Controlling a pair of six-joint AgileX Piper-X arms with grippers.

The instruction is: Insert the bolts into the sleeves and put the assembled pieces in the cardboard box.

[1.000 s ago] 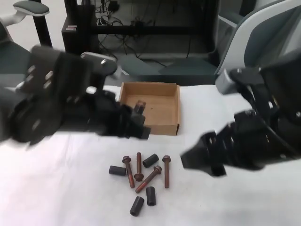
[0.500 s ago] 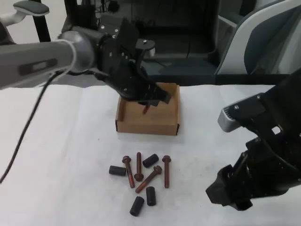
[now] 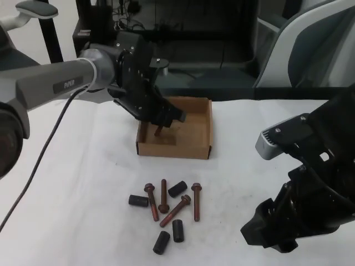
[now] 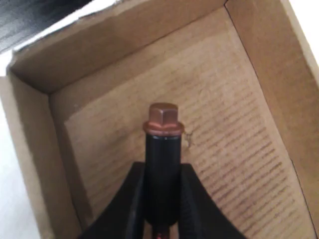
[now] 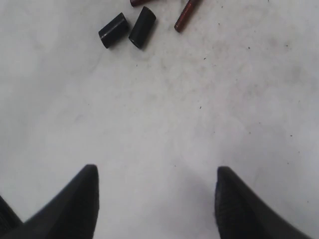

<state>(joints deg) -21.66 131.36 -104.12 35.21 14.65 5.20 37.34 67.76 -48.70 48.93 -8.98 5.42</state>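
My left gripper (image 3: 161, 123) hangs over the cardboard box (image 3: 199, 108), shut on an assembled piece (image 4: 162, 164): a black sleeve with a copper bolt head sticking out. The box floor (image 4: 234, 144) lies just beneath it. On the white cloth in front of the box lie several copper bolts (image 3: 195, 200) and several black sleeves (image 3: 177, 230). My right gripper (image 5: 155, 199) stands open well above bare cloth at the front right, apart from the pile; two sleeves (image 5: 142, 27) and a bolt tip (image 5: 187, 15) lie beyond its fingertips.
The bench is covered by a white cloth (image 3: 66, 183). Dark equipment, cables and a chair (image 3: 310, 44) stand behind the bench. A black cable (image 3: 33, 160) trails from the left arm across the cloth.
The left arm has swung back over the box and moved lower with the piece. The right arm has drawn back toward the front right.
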